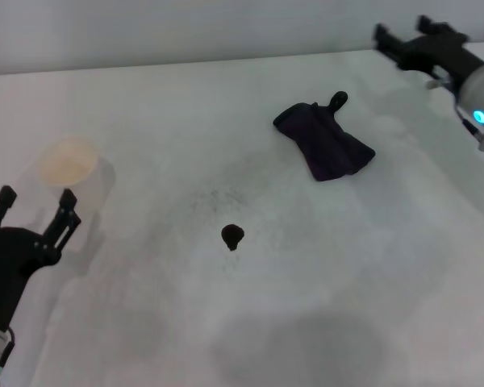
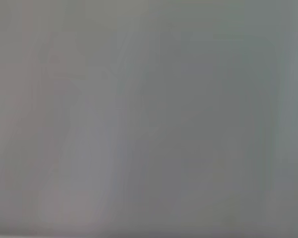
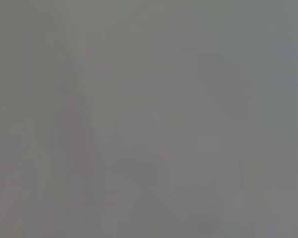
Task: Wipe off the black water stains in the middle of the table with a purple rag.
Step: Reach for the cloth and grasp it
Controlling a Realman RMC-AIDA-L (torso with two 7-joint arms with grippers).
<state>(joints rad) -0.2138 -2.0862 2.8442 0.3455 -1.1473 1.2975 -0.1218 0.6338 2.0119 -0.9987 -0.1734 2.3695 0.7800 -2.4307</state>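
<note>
The table (image 1: 323, 306) is a wide white top with faint grey smudges, seen from the head view. Near its middle sits the stain (image 1: 232, 236), one small dark teardrop blot, with a scatter of faint grey speckles just beyond it toward the far-left. The rag (image 1: 326, 139) lies flat on the table farther back and to the right of the stain, well apart from it, a dark purple fan of folds with a small loop at its far corner. Nothing touches the rag or the stain. The left gripper (image 1: 34, 208) is low at the left edge of the table, its two black fingers spread apart with nothing between them, pointing toward a pale cup (image 1: 74, 171) that stands just beyond it; the fingertips are near the cup but whether they touch it cannot be told. The right gripper (image 1: 387, 35) is up at the far right corner, over the table's back edge, well away from the rag; it points toward the left, and its fingers are parted. Both wrist views show only a flat grey blur with nothing to make out.
</note>
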